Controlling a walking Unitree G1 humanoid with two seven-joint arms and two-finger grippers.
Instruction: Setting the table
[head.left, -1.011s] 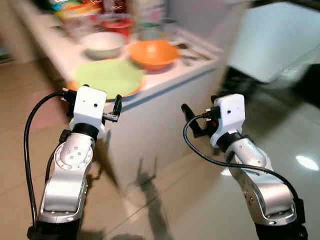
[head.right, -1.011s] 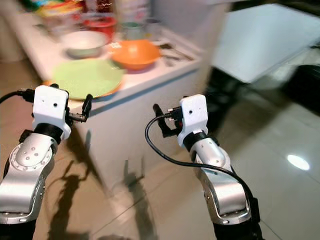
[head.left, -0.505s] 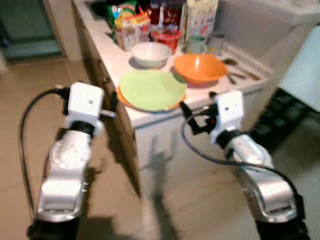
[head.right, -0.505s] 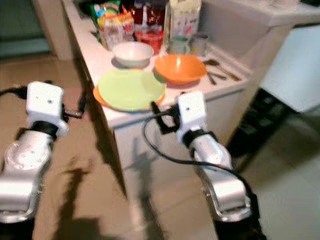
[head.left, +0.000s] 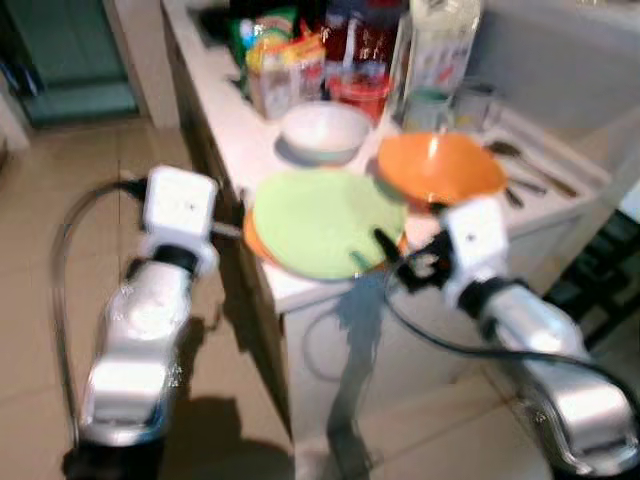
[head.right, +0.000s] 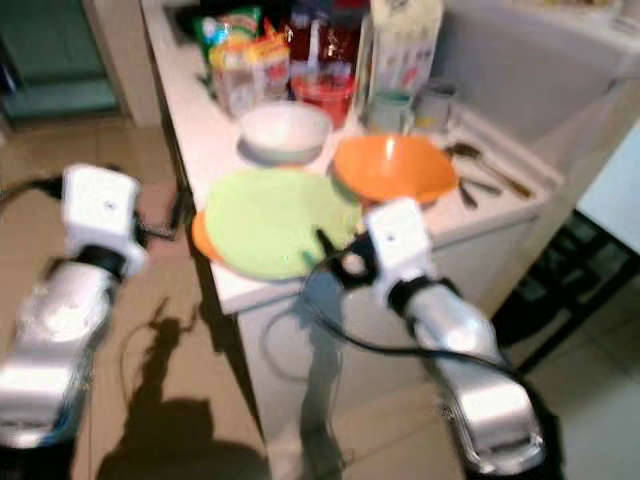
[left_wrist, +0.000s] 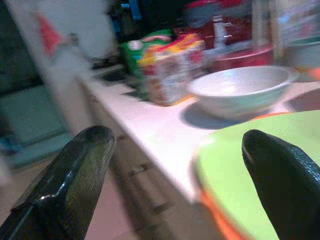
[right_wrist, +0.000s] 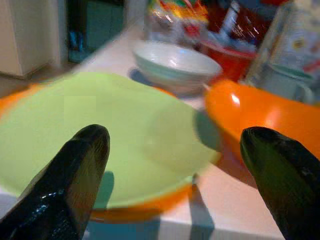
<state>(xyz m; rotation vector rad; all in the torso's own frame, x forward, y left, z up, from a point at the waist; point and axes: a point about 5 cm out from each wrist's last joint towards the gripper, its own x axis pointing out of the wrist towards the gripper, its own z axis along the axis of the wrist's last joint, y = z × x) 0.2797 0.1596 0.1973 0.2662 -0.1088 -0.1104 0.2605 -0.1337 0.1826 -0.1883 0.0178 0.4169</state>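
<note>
A light green plate (head.left: 325, 220) lies on an orange plate (head.left: 257, 240) at the near corner of a white counter (head.left: 232, 140). Behind them stand a white bowl (head.left: 322, 130) and an orange bowl (head.left: 440, 170). My right gripper (head.left: 383, 247) is open and hovers at the green plate's near rim; the right wrist view has the green plate (right_wrist: 100, 135) between its fingers (right_wrist: 75, 170). My left gripper (head.right: 178, 213) is open just left of the counter's edge, level with the plates. In the left wrist view, the white bowl (left_wrist: 240, 87) sits ahead.
Snack packets (head.left: 280, 65), a red container (head.left: 360, 90), a carton (head.left: 440, 40), two cups (head.left: 430, 105) and spoons (head.left: 525, 170) crowd the counter's back and right. Tan floor tiles (head.left: 60, 200) lie to the left. A dark frame (head.left: 600, 290) stands at the right.
The camera has swung round and closed in on the counter. My right gripper now reaches the green plate's near rim; earlier both grippers hung in front of the counter's side.
</note>
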